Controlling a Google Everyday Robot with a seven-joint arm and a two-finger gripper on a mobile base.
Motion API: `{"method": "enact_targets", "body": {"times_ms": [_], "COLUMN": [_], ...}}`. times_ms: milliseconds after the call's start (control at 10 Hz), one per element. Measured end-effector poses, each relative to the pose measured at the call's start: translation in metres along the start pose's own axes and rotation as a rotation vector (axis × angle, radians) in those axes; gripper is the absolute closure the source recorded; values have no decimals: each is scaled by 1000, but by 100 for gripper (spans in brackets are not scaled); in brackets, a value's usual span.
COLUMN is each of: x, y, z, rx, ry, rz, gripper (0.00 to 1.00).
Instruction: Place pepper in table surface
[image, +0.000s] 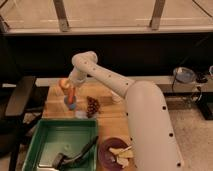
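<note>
Camera view, looking down from above: my white arm reaches from the lower right toward the far left end of the wooden table (111, 124). My gripper (71, 102) hangs there some way over the boards, its jaws standing apart rather than clamped. The pepper (73, 93) sits right at the gripper, a slim orange-red shape standing nearly upright between the jaws. I cannot tell whether its tip already touches the wood. A round peach-coloured apple (63, 83) lies just beside it on the far side, and a dark red bunch of grapes (92, 106) lies near it to the right. A green tray (34, 139) with a dark utensil in it fills the near left corner, and a purple plate (107, 151) sits beside the tray. I judge the pepper light and fairly stiff, with a smooth skin that could slip. Because it tapers, it would likely tip and roll once free. If I must take it again, the thicker upper half, gripped across its width, looks the safest place.
</note>
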Motion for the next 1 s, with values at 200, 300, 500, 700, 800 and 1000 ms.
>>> {"method": "enact_targets", "body": {"times_ms": [200, 300, 500, 700, 800, 1000], "x": [1, 0, -1, -2, -3, -6], "y": [0, 0, 2, 3, 2, -2], "z": [3, 2, -3, -13, -26, -52], "rx": [11, 15, 18, 28, 36, 54], "ry": [-8, -9, -4, 12, 29, 59], "rz": [-7, -10, -16, -16, -16, -13], "gripper": [50, 57, 80, 97, 100, 100]}}
